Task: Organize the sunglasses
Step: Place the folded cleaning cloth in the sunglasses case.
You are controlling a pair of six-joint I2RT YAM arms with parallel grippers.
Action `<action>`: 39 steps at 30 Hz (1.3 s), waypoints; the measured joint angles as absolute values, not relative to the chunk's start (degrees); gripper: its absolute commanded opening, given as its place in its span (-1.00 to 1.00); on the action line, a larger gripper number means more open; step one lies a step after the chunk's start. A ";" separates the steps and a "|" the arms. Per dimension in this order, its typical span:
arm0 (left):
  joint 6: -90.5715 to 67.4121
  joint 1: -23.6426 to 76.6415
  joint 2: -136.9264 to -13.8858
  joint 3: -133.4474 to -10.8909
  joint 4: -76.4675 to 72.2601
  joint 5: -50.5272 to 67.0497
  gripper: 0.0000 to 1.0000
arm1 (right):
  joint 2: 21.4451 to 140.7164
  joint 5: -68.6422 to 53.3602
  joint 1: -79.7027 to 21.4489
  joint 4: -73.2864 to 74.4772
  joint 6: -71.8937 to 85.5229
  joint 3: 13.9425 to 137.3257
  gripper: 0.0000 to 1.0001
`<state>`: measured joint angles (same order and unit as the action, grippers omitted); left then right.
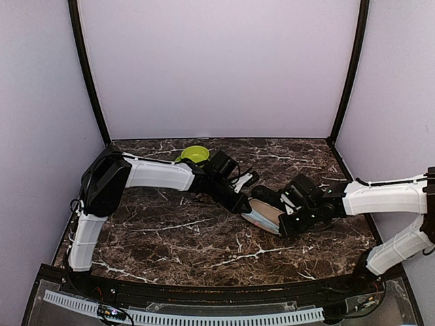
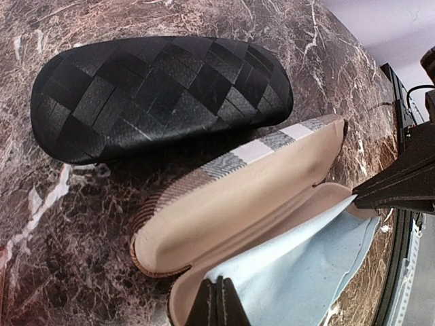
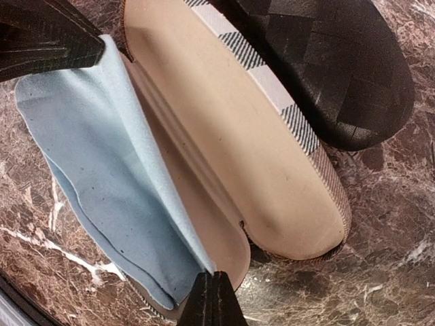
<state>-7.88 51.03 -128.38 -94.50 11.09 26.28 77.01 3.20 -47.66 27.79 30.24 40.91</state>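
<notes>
No sunglasses show in any view. The brown-and-beige striped case [image 2: 231,204] lies open on the marble table, with its beige lining up. It also shows in the right wrist view [image 3: 258,149] and in the top view [image 1: 262,216]. A light blue cloth [image 2: 306,265] is stretched over the case's lower half, and it shows in the right wrist view too [image 3: 102,156]. My left gripper [image 2: 219,299] is shut on one corner of the cloth. My right gripper [image 3: 212,293] is shut on the opposite corner. In the top view the left gripper [image 1: 250,201] and right gripper [image 1: 284,219] meet at the case from either end.
A black woven-pattern case [image 2: 156,92] lies shut, right behind the striped case and touching it; it also shows in the right wrist view [image 3: 333,68]. A green bowl [image 1: 195,155] stands at the back of the table, behind the left arm. Purple walls enclose three sides.
</notes>
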 measured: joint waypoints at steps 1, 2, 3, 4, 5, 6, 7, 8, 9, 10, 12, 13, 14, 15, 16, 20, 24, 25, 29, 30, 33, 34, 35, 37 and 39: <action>-7.79 51.03 -128.38 -94.56 11.25 26.26 -1.00 | 77.01 3.20 -47.64 27.79 30.24 40.91 -1.00; -7.68 51.03 -128.38 -94.70 11.44 26.24 -1.00 | 77.01 3.20 -47.64 27.79 30.24 40.91 -1.00; -7.62 51.03 -128.40 -94.83 11.49 26.13 -1.00 | 77.01 3.20 -47.62 27.79 30.22 40.91 -1.00; -7.55 51.03 -128.40 -94.91 11.55 26.09 -1.00 | 77.01 3.20 -47.62 27.79 30.22 40.91 -1.00; -7.46 51.03 -128.40 -94.96 11.57 26.06 -1.00 | 77.01 3.20 -47.62 27.79 30.20 40.91 -1.00; -7.40 51.03 -128.42 -95.02 11.66 26.06 -1.00 | 77.01 3.20 -47.62 27.79 30.11 40.91 -1.00; -7.27 51.03 -128.46 -95.11 11.75 26.06 -1.00 | 77.01 3.20 -47.62 27.79 30.04 40.91 -1.00; -7.20 51.05 -128.53 -95.22 11.77 26.04 -1.00 | 77.03 3.20 -47.62 27.79 30.00 40.91 -1.00; -7.09 51.05 -128.57 -95.24 11.79 26.04 -1.00 | 77.06 3.20 -47.62 27.79 29.87 40.91 -1.00; -7.03 51.05 -128.57 -95.26 11.84 26.04 -1.00 | 77.08 3.20 -47.62 27.81 29.82 40.91 -1.00; -6.85 51.05 -128.60 -95.29 11.94 26.04 -1.00 | 77.17 3.20 -47.62 27.81 29.67 40.91 -1.00; -6.74 51.05 -128.62 -95.33 12.03 26.04 -1.00 | 77.25 3.20 -47.62 27.81 29.63 40.91 -1.00; -6.68 51.05 -128.64 -95.42 12.08 26.06 -1.00 | 77.28 3.20 -47.62 27.81 29.61 40.91 -1.00; -6.63 51.05 -128.68 -95.50 12.10 26.04 -1.00 | 77.28 3.20 -47.62 27.81 29.58 40.91 -1.00; -6.61 51.05 -128.73 -95.53 12.12 26.06 -1.00 | 77.28 3.20 -47.62 27.81 29.56 40.91 -1.00; -6.61 51.20 -128.81 -95.53 12.19 26.06 -1.00 | 77.28 3.01 -47.62 27.83 29.43 40.88 -1.00; -6.61 51.33 -128.81 -95.53 12.16 26.06 -1.00 | 77.28 2.96 -47.62 27.81 29.41 40.82 -1.00; -6.61 51.33 -128.81 -95.53 12.16 26.04 -1.00 | 77.28 2.96 -47.62 27.81 29.41 40.82 -1.00; -6.61 51.40 -128.84 -95.53 12.16 25.96 -1.00 | 77.38 3.01 -47.62 27.81 29.39 40.82 -1.00; -6.59 51.40 -128.84 -95.53 12.16 25.91 -1.00 | 77.54 3.01 -47.62 27.81 29.36 40.82 -1.00; -6.57 51.40 -128.84 -95.53 12.16 25.87 -1.00 | 77.93 3.03 -47.62 27.81 29.30 40.82 -1.00; -6.55 51.40 -128.84 -95.53 12.16 25.85 -1.00 | 77.97 3.03 -47.62 27.83 29.23 40.82 -1.00; -6.52 51.40 -128.84 -95.53 12.16 25.85 -1.00 | 78.02 3.03 -47.62 27.83 29.21 40.82 -1.00; -6.44 51.44 -128.90 -95.53 12.16 25.85 -1.00 | 78.15 3.03 -47.62 27.83 29.21 40.82 -1.00; -6.42 51.59 -129.01 -95.53 12.19 25.87 -1.00 | 78.30 3.03 -47.62 27.83 29.21 40.82 -1.00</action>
